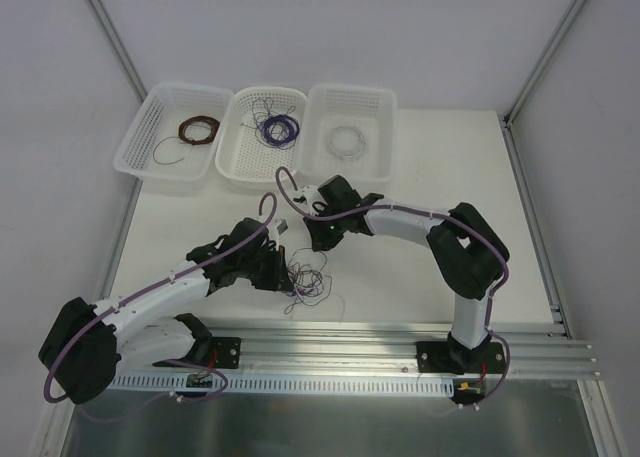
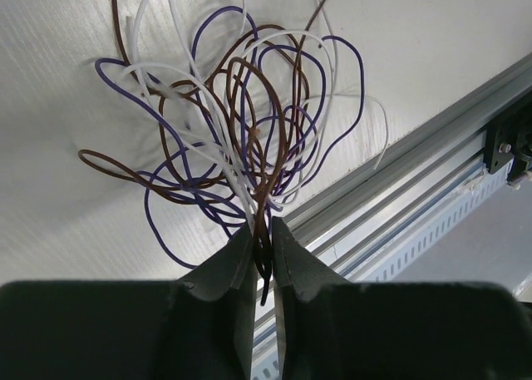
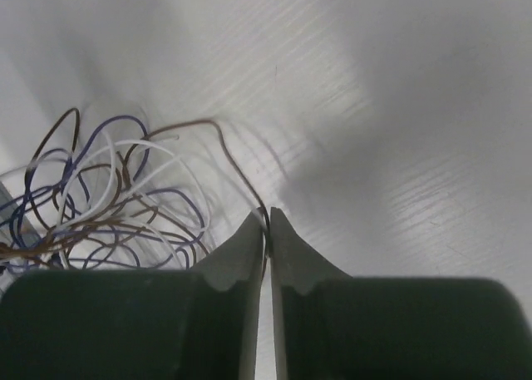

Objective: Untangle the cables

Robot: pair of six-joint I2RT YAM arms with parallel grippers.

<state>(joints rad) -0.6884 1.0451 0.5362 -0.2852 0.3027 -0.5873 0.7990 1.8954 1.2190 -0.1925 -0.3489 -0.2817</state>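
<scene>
Claws both pinch wire: left gripper [image 2: 262, 226] holds several of the cables [image 2: 241, 130], right gripper [image 3: 267, 220] one brown strand [image 3: 226, 147]. I'd judge the untangling barely begun.

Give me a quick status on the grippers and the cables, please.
Left gripper shut on cables. Right gripper shut on one brown strand. Cables one loose tangled bunch between both. Nothing blocking; baskets far back.

Thin plastic-coated cables [image 2: 259, 193] — smooth, slightly glossy; table [image 2: 50, 230] matt white, faintly grained — rail [image 2: 416, 155] brushed metal.
</scene>
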